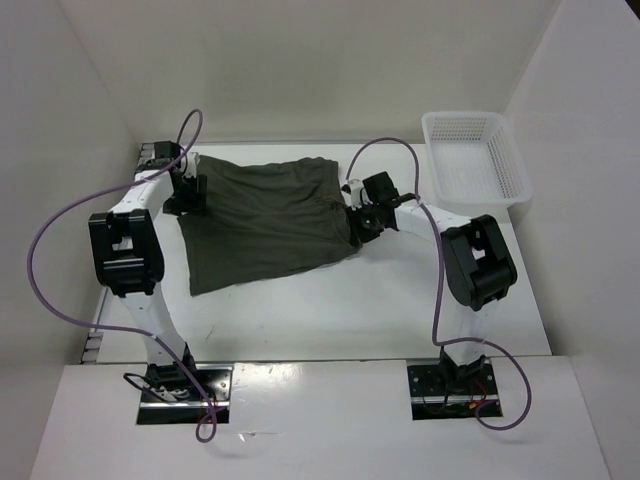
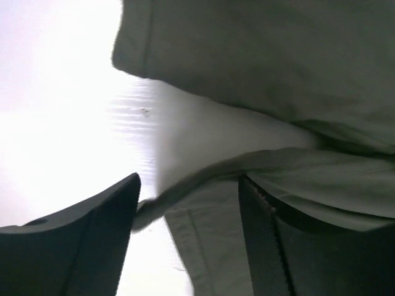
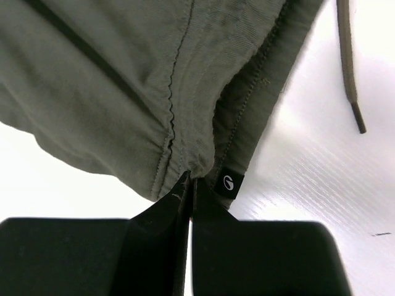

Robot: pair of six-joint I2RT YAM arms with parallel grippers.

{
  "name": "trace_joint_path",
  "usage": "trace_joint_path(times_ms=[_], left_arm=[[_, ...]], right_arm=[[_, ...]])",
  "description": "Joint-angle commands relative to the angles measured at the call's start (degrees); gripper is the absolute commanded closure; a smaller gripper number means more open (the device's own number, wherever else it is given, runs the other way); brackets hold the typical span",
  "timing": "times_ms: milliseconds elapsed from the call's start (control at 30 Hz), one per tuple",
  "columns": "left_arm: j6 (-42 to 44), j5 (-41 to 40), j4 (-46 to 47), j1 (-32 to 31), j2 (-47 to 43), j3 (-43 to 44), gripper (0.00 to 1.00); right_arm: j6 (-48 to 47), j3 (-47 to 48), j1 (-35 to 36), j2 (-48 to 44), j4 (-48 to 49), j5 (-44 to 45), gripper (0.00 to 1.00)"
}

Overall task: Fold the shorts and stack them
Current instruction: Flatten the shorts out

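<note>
The dark olive shorts (image 1: 265,220) lie spread on the white table between the two arms. My left gripper (image 1: 190,195) is at their far left edge. In the left wrist view its jaws are open (image 2: 185,209), with a hemmed edge of the shorts (image 2: 203,240) lying between the fingers and another layer (image 2: 278,55) raised above. My right gripper (image 1: 358,222) is at the shorts' right edge. In the right wrist view it is shut (image 3: 190,182) on a pinch of the shorts (image 3: 123,80) beside a small black label (image 3: 231,182). The drawstring (image 3: 347,68) trails on the table.
A white mesh basket (image 1: 475,160) stands at the back right, beyond the right arm. White walls enclose the table at the back and on both sides. Purple cables loop from both arms.
</note>
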Motion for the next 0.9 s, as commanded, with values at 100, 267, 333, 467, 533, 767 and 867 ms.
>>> trace_joint_path(times_ms=[100,267,333,467,533,767,867], left_arm=[[0.2,-7.3,1.9,-0.2,-11.2,-3.5,0.19],[0.2,-5.1,-4.6,-3.9,-23.3,-19.6,0.20],[0.2,-4.4,-7.1,-8.8,-29.8,-25.4,0.22],[0.2,-6.5,-6.6,-16.0,-34.7,-38.8,0.23],[0.2,-11.4,-1.3,-16.5,-35.4,-44.2,0.23],[0.2,-13.7,3.9,-17.1,-30.8,-48.4,0.22],[0.2,-14.9,7.0,-17.1,-28.3,-49.5,0.26]], right_arm=[[-3.1,-0.1,-0.6,-4.2,-1.3,0.5,0.98],[-3.1,-0.7,-0.6,-5.6,-0.7,0.0,0.92],[-3.1,-0.7,-0.6,-5.6,-0.7,0.0,0.92],[-3.1,-1.3,-0.6,-5.6,-0.7,0.0,0.90],[-3.1,-1.3,-0.6,-5.6,-0.2,0.0,0.87],[-4.8,-3.4,-0.6,-6.1,-0.2,0.0,0.91],[-6.1,-4.1,-0.6,-6.6,-0.8,0.0,0.92]])
